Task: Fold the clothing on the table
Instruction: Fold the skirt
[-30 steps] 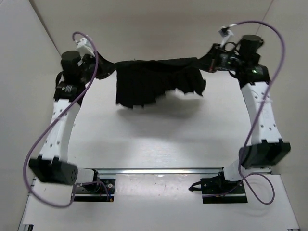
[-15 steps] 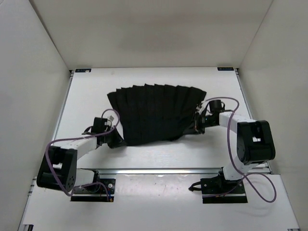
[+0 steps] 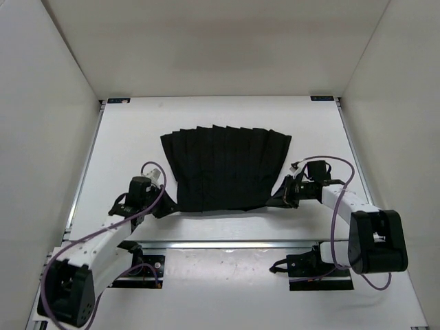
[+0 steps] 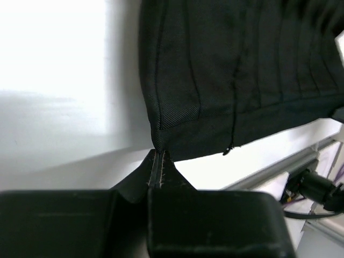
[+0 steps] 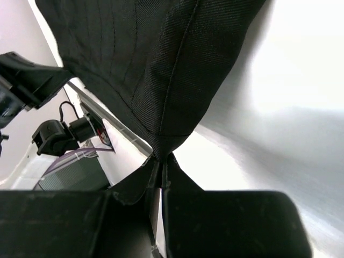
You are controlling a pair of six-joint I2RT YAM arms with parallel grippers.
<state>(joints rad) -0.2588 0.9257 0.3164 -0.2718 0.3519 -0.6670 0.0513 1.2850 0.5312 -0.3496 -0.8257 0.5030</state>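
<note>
Clothing (image 3: 227, 168) flat on table (image 3: 124, 137); left gripper (image 3: 163, 207), right gripper (image 3: 280, 200) clamped on near corners; lower both evenly, edge taut, toward near side, let go on table.

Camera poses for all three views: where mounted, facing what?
Top external: above, behind the bases, looking down on the pleated black fabric garment on the white table; left arm and right arm show.
Left wrist: on the left arm, low, facing the garment's near-left corner; its shut jaws show.
Right wrist: same, near-right corner, jaws shut.
Shared: all see the garment.
</note>
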